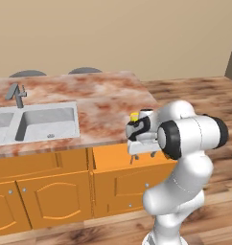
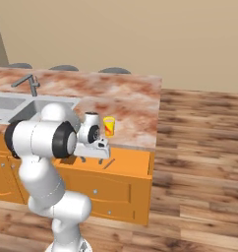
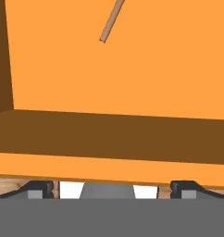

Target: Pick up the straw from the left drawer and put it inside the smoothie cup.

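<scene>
While the gripper (image 3: 112, 187) hangs over the pulled-out drawer (image 3: 132, 78) with jaws spread wide and empty, the straw (image 3: 111, 21) lies on the drawer floor; the cup (image 2: 109, 126) stands on the surface (image 2: 135, 106).

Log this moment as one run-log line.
stage: reaching for straw | gripper: open, empty, above drawer | straw: lying in open drawer | cup: upright on counter, no straw in it
</scene>
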Tool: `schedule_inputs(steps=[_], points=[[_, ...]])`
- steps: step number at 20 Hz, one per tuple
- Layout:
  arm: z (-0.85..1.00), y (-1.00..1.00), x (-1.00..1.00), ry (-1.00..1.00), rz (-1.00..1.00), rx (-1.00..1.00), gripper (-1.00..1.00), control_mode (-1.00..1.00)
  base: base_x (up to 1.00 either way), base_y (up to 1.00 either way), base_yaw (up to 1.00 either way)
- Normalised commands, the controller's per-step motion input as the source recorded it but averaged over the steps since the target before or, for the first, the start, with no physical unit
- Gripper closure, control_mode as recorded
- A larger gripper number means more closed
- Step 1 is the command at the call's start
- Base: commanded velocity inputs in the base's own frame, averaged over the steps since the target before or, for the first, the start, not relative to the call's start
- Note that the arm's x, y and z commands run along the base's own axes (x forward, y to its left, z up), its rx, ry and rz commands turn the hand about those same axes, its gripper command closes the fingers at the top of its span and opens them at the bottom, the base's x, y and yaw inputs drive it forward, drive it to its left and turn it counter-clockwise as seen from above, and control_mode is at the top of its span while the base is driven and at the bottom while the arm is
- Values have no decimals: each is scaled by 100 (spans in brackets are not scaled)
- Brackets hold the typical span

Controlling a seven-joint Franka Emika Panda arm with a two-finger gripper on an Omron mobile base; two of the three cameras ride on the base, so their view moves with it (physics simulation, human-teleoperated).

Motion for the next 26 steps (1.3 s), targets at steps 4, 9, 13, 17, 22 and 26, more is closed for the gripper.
schedule_inputs(steps=[4, 9, 13, 17, 22, 26], points=[[-27, 0, 27, 1, 0, 0, -100, -100, 0, 0, 0], [-27, 0, 24, 2, 0, 0, -100, -100, 0, 0, 0], [-27, 0, 20, 1, 0, 0, -100, -100, 0, 0, 0], [-28, 0, 20, 2, 0, 0, -100, -100, 0, 0, 0], [-32, 0, 10, 2, 0, 0, -100, -100, 0, 0, 0], [-28, 0, 0, 1, 0, 0, -100, -100, 0, 0, 0]])
